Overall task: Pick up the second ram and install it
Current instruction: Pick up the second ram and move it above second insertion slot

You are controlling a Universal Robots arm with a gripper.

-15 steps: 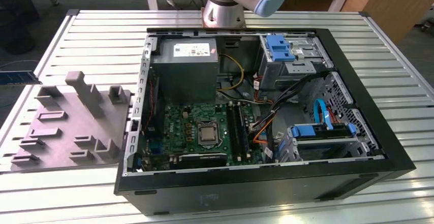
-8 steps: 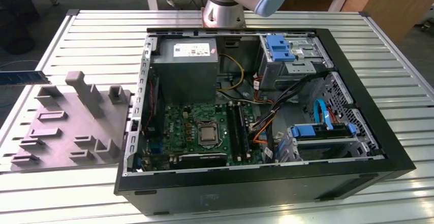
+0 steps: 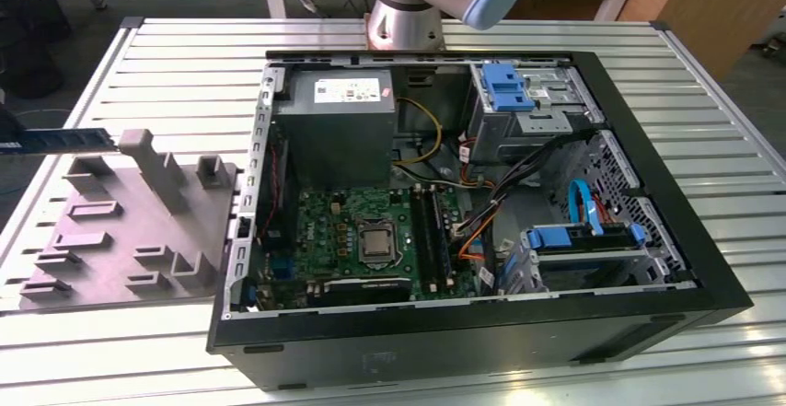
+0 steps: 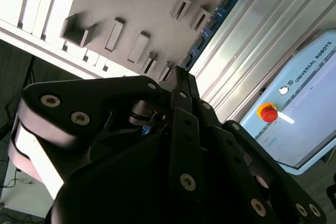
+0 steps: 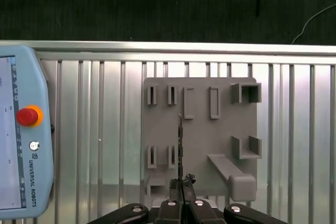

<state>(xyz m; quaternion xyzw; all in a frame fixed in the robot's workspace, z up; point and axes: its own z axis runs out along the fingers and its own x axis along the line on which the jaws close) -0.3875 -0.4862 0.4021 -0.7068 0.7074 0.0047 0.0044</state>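
Gripper (image 5: 181, 182) pinches the second ram (image 5: 180, 140) near its middle, edge-on above the grey fixture (image 5: 199, 129) and well apart from the computer case (image 3: 491, 332): carry it level, grip square, clear of the fixture's posts.

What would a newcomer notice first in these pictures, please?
An open PC case with its green motherboard fills the middle of the exterior view. At that view's left, a blue ram is over a grey fixture. In the first wrist view the fingers grip the ram edge-on.
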